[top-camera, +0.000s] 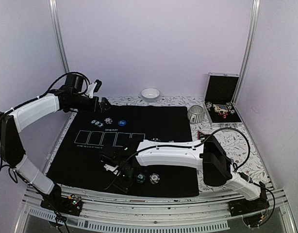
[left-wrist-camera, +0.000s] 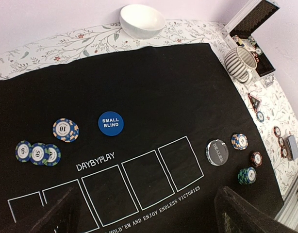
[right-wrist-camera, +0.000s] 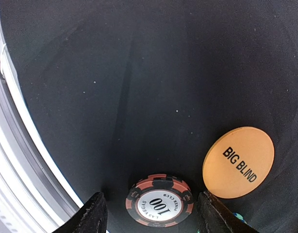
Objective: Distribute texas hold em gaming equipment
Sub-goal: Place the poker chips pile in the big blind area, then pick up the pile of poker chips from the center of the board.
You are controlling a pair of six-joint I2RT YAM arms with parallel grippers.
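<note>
My right gripper (right-wrist-camera: 151, 196) hangs low over the black felt mat (top-camera: 158, 119) near its front edge, jaws open. A red-and-black "100" poker chip (right-wrist-camera: 159, 200) lies flat on the mat between the fingers, with a gap on each side. Just right of it lies the orange BIG BLIND disc (right-wrist-camera: 239, 161). My left gripper (top-camera: 104, 103) is raised over the mat's far left corner, open and empty. Below it I see the blue SMALL BLIND disc (left-wrist-camera: 110, 123), a "10" chip (left-wrist-camera: 65, 129), a row of three blue chips (left-wrist-camera: 37, 153), the DEALER button (left-wrist-camera: 217, 152) and a green chip stack (left-wrist-camera: 247, 175).
A white bowl (top-camera: 150, 93) stands behind the mat and a ribbed mug (top-camera: 196, 114) at its far right corner. An open black case (top-camera: 222, 97) with chips sits at the back right. A red triangular marker (left-wrist-camera: 255, 100) lies on the floral cloth. The table's metal rail (right-wrist-camera: 23, 145) runs close to my right gripper.
</note>
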